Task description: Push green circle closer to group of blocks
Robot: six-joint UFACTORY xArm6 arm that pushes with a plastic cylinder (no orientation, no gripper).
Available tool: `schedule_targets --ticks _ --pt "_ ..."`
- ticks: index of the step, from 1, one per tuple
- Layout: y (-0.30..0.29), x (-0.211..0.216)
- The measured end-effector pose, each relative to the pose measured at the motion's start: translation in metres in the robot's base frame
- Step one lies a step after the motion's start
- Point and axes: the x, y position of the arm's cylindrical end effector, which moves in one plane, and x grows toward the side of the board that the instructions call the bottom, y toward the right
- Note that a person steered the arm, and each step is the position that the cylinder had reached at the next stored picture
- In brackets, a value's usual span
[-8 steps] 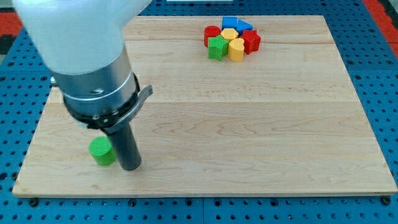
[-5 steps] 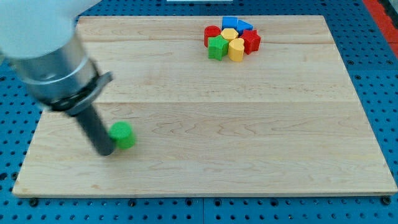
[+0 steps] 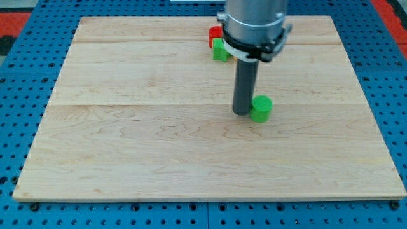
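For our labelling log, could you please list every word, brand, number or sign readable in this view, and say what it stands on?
None: no readable text, number or sign appears anywhere.
The wooden board, the green circle, the partly hidden red block and green block, and the arm's housing show no markings. My tip touches the green circle's left side.

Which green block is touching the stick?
The green circle, right beside my tip on its right. The other green block sits up top, next to the red block.
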Motion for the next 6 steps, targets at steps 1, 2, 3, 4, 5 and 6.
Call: schedule_targets --ticks 1,2,3,4,5,6 --pt "0.001 0.034" --pt "0.015 -0.005" --pt "0.067 -0.029" --pt "0.083 0.005" --pt "0.101 -0.015" --pt "0.084 -0.069"
